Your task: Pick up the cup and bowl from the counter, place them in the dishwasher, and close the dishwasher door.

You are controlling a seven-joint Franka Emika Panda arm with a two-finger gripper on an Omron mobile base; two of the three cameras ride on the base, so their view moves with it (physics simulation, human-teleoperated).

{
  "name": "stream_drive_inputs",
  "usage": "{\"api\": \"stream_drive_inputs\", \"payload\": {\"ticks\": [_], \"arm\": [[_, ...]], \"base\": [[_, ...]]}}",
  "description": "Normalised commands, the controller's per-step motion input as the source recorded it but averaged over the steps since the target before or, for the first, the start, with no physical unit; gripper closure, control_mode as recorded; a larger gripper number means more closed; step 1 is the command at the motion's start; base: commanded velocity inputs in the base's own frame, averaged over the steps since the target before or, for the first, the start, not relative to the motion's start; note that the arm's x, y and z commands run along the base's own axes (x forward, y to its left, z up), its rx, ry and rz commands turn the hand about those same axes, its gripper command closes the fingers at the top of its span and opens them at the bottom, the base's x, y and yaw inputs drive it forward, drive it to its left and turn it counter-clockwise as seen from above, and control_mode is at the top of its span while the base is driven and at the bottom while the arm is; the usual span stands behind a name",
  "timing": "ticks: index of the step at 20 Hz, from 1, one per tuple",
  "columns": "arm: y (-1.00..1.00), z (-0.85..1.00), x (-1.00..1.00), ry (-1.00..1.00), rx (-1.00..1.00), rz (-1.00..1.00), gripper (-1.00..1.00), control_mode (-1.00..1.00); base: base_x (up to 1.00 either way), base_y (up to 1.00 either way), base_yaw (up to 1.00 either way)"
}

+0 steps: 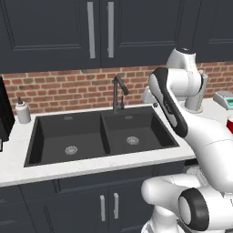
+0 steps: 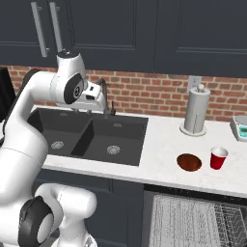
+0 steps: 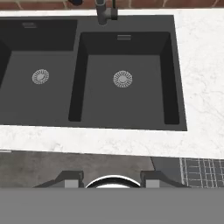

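The cup (image 2: pixel 219 157) is sitting just right of the bowl (image 2: pixel 189 162) on the counter (image 2: pixel 164 140) — the gripper (image 3: pixel 111 176) is hanging over the sink (image 3: pixel 124 78), fingers spread, holding nothing.

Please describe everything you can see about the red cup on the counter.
The cup is small, red and tapered, wider at the rim than at the base, with a white inside; it looks like plastic. It stands upright and appears empty on the white counter, to the right of the sink. The dark reddish-brown bowl lies close beside it, seemingly not touching. Nothing holds the cup. The open dishwasher rack is below, in front of it.
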Motion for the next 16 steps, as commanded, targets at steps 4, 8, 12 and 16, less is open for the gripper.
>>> {"api": "stream_drive_inputs", "payload": {"ticks": [4, 8, 12, 16], "arm": [[0.00, 0.00, 0.00, 0.00, 0.00, 0.00, -1.00, 1.00], [0.00, 0.00, 0.00, 0.00, 0.00, 0.00, -1.00, 1.00], [0.00, 0.00, 0.00, 0.00, 0.00, 0.00, -1.00, 1.00], [0.00, 0.00, 0.00, 0.00, 0.00, 0.00, -1.00, 1.00]], "base": [[0.00, 0.00, 0.00], [-0.01, 0.00, -0.01], [-0.02, 0.00, -0.24], [0.00, 0.03, -0.47]]}}
